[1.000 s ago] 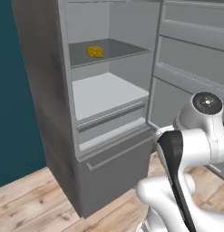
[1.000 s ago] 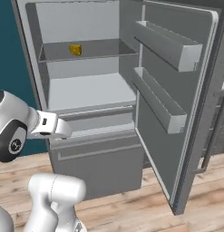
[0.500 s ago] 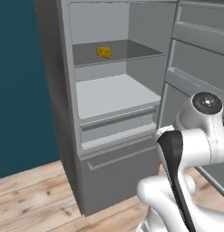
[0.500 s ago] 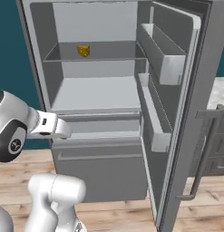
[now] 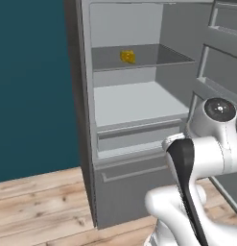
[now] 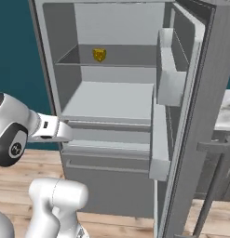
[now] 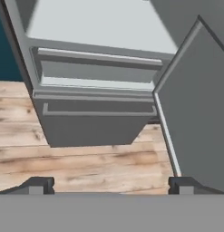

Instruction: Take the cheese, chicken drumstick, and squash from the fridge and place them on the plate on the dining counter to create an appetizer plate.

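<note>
The fridge [image 5: 85,120] stands open in front of me, its pale inner walls and shelves in view. The cheese [image 5: 128,56], a small yellow wedge, sits on the upper shelf around the middle, also seen as the cheese [image 6: 99,54] in the right base view. My gripper [image 7: 111,186] is open and holds nothing, its dark fingertips [image 7: 41,183] set wide apart. It points at the fridge's lower drawer [image 7: 97,111] from some way off, well above the floor. The chicken drumstick, the squash and the plate are out of view.
The fridge door [image 6: 200,116] swings out on the right with two door shelves [image 6: 165,79]. Its lower edge [image 7: 190,122] stands close to my hand on the right. Wooden floor [image 7: 86,163] lies below. A pale marble top [image 6: 226,111] shows past the door.
The base has driven, so both base views have shifted: the fridge looks larger and the door more edge-on. The gripper stays open, and the cheese has not moved on its shelf.
</note>
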{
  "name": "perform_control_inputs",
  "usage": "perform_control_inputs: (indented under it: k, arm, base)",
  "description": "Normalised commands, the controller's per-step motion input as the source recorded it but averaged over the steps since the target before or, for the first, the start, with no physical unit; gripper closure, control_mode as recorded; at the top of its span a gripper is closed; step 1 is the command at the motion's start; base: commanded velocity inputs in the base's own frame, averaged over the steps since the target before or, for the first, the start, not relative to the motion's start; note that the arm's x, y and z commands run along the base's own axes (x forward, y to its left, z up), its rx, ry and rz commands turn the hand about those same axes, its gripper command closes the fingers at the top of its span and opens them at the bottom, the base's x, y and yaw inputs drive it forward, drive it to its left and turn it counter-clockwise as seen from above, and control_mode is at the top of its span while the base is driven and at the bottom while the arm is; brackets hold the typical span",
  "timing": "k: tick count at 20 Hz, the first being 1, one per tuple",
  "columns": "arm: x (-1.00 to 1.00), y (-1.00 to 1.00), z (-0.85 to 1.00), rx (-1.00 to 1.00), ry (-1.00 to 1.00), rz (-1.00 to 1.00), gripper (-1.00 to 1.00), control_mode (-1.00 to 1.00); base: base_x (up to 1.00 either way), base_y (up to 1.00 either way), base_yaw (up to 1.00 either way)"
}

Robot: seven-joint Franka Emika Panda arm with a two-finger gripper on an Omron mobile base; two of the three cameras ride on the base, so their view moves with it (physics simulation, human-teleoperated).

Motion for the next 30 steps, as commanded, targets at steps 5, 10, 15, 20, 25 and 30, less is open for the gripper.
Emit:
perform_control_inputs:
  k: [5,10,15,20,25,30]
  arm:
    - [0.0,0.0,0.0,0.0,0.0,0.0,-1.0,1.0]
    - [0.0,0.0,0.0,0.0,0.0,0.0,-1.0,1.0]
    - [0.0,0.0,0.0,0.0,0.0,0.0,-1.0,1.0]
    - [0.0,0.0,0.0,0.0,0.0,0.0,-1.0,1.0]
    - [0.0,0.0,0.0,0.0,0.0,0.0,-1.0,1.0]
    - [0.0,0.0,0.0,0.0,0.0,0.0,-1.0,1.0]
  base:
    - [0.54,-0.42,0.25]
    - [0.62,-0.46,0.21]
    - [0.84,-0.07,0.15]
    - [0.9,0.0,0.12]
    - [0.41,0.0,0.04]
    - [0.09,0.0,0.0]
